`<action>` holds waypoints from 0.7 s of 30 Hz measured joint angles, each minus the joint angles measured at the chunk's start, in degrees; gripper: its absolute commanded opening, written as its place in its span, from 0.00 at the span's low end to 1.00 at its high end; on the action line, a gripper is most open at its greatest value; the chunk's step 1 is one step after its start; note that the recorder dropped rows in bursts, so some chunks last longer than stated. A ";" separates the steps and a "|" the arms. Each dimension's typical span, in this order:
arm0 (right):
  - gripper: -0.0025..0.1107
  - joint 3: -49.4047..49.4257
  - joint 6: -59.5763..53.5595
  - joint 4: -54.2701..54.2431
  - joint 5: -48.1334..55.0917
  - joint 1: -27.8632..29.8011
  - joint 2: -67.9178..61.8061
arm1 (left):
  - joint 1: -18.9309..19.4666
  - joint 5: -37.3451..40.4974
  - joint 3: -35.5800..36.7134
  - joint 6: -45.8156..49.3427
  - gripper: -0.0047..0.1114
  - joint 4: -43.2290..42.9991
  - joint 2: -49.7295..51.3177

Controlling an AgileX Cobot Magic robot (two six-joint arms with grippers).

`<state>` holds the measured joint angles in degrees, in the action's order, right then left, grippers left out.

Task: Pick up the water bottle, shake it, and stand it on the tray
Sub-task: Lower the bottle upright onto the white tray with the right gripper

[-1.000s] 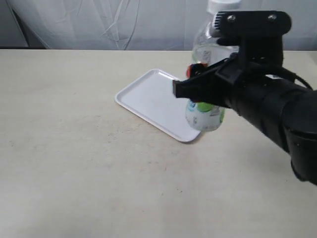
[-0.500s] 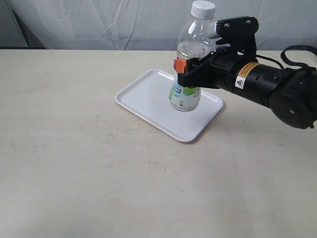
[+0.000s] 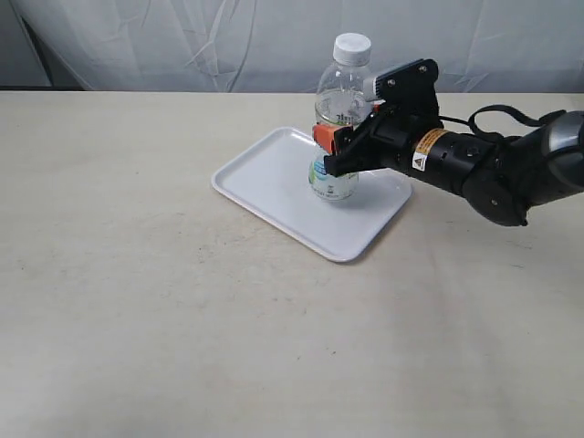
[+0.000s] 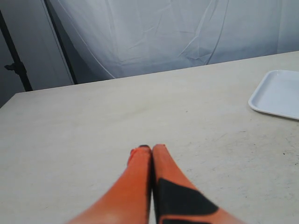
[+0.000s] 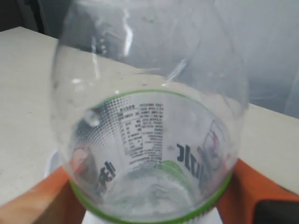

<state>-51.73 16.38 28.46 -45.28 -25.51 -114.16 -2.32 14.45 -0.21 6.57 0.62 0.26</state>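
The water bottle (image 3: 339, 114), clear with a white cap and a green and white label, stands upright over the white tray (image 3: 274, 178), its base at or just above the tray's surface. My right gripper (image 3: 336, 151) is shut on the bottle's middle, orange fingers on both sides. In the right wrist view the bottle (image 5: 149, 116) fills the picture between the orange fingers (image 5: 46, 196). My left gripper (image 4: 152, 148) is shut on nothing, well above bare table, and does not show in the exterior view. One corner of the tray (image 4: 280, 93) appears in the left wrist view.
The beige table (image 3: 137, 301) spreads round the tray. A white curtain (image 3: 228, 46) hangs behind the table's far edge. The black right arm (image 3: 484, 164) reaches in from the right, just above the table.
The right arm has carried the bottle leftward and down, from high near the camera to the tray's surface. The bottle stayed in the grip throughout.
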 measured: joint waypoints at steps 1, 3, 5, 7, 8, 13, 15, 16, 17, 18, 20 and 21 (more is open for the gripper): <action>0.01 -0.19 -0.43 -0.79 -1.02 0.00 -0.88 | 0.00 0.00 0.00 0.00 0.04 0.00 0.00; 0.01 -0.22 -0.95 -1.87 -4.08 0.00 -2.36 | 0.00 0.00 0.00 0.00 0.04 0.00 0.00; 0.01 -0.34 -1.57 -2.14 -6.71 0.00 -3.66 | 0.00 0.00 0.00 0.00 0.04 0.00 0.00; 0.01 -0.44 -1.83 -2.35 -8.75 0.00 -4.74 | 0.00 0.00 0.00 0.00 0.04 0.00 0.00; 0.01 -0.44 -1.80 -2.35 -9.13 0.00 -5.18 | 0.00 0.00 0.00 0.00 0.04 0.00 0.00; 0.01 -0.71 -2.43 -3.23 -7.72 0.00 -6.03 | 0.00 0.00 0.00 0.00 0.04 0.00 0.00; 0.01 -0.98 -2.43 -3.80 -7.10 0.00 -6.03 | 0.00 0.00 0.00 0.00 0.04 0.00 0.00; 0.01 -0.98 -2.43 -4.05 -6.98 0.00 -6.03 | 0.00 0.00 0.00 0.00 0.04 0.00 0.00; 0.01 -1.02 -2.43 -4.18 -6.83 0.00 -6.03 | 0.00 0.00 0.00 0.00 0.04 0.00 0.00; 0.01 -1.11 -2.31 -4.18 -6.84 0.00 -6.03 | 0.00 0.00 0.00 0.00 0.04 0.00 0.00; 0.01 -1.11 -2.06 -4.29 -6.84 0.00 -6.03 | 0.00 0.00 0.00 0.00 0.04 0.00 0.00; 0.02 -1.11 -1.80 -4.41 -6.72 0.00 -6.03 | 0.00 0.00 0.00 0.00 0.04 0.00 0.00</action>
<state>-52.84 14.58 24.05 -52.00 -25.51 -120.19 -2.32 14.45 -0.21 6.57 0.62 0.26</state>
